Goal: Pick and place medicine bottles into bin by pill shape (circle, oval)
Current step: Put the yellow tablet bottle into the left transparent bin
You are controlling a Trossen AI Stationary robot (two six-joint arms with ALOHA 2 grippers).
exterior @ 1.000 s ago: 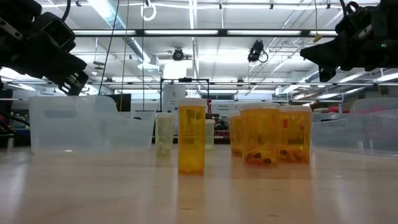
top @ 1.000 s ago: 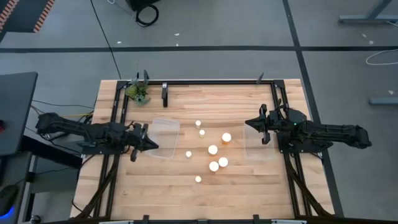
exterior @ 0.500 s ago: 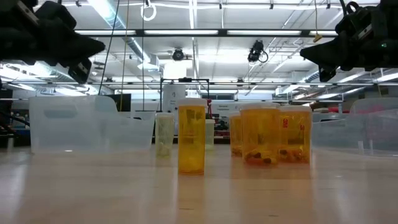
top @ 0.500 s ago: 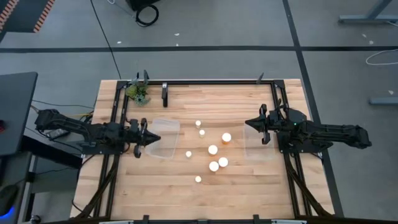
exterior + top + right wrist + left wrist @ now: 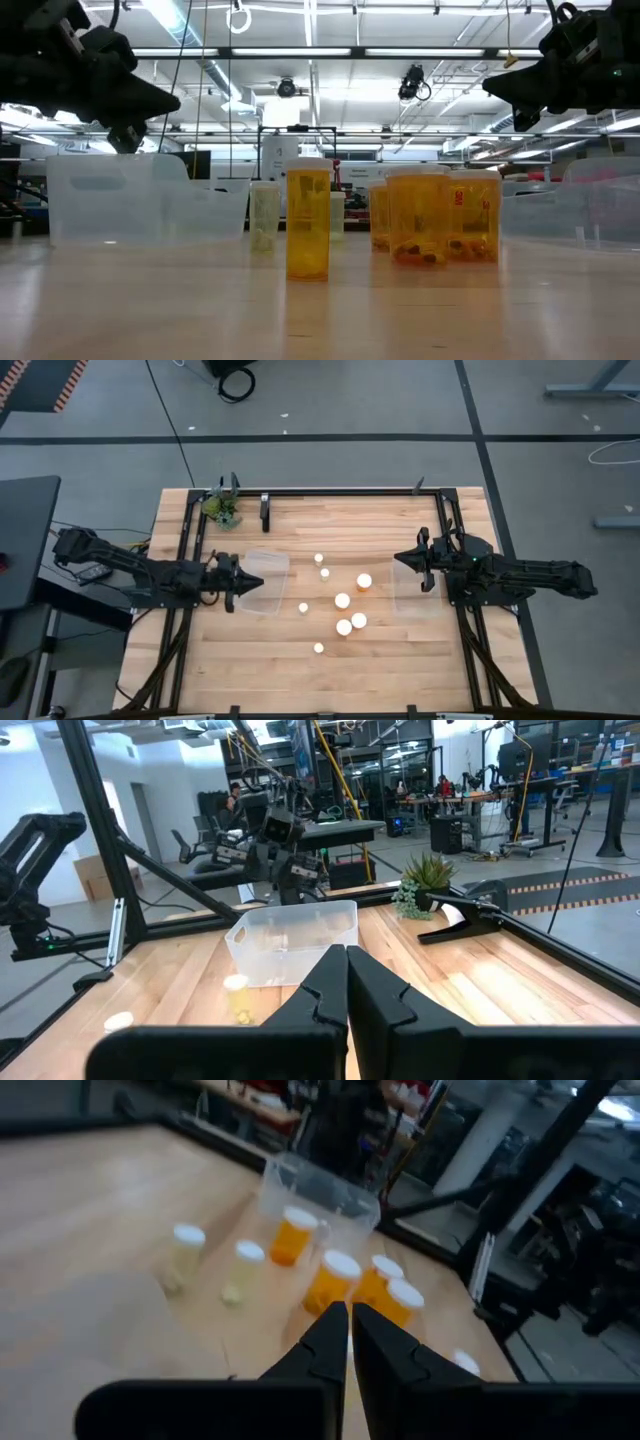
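Dark left gripper (image 5: 244, 583) hovering over the clear bin (image 5: 268, 563), jaws pressed together
Right gripper (image 5: 398, 559) waiting closed beside the medicine bottles (image 5: 343, 601)

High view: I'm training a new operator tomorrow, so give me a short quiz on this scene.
1. True or false: the left gripper holds one of the orange-amber pill bottles with round white caps.
2. How many of those bottles stand on the light wooden table between the two clear plastic bins? A five, B eight, C eleven.
3. Fill in: the green plant clump sits near the table's far ___ corner, by the robot's own sides.

Key: 1 false, its fingers are shut on nothing, above the left bin; 2 B; 3 left.
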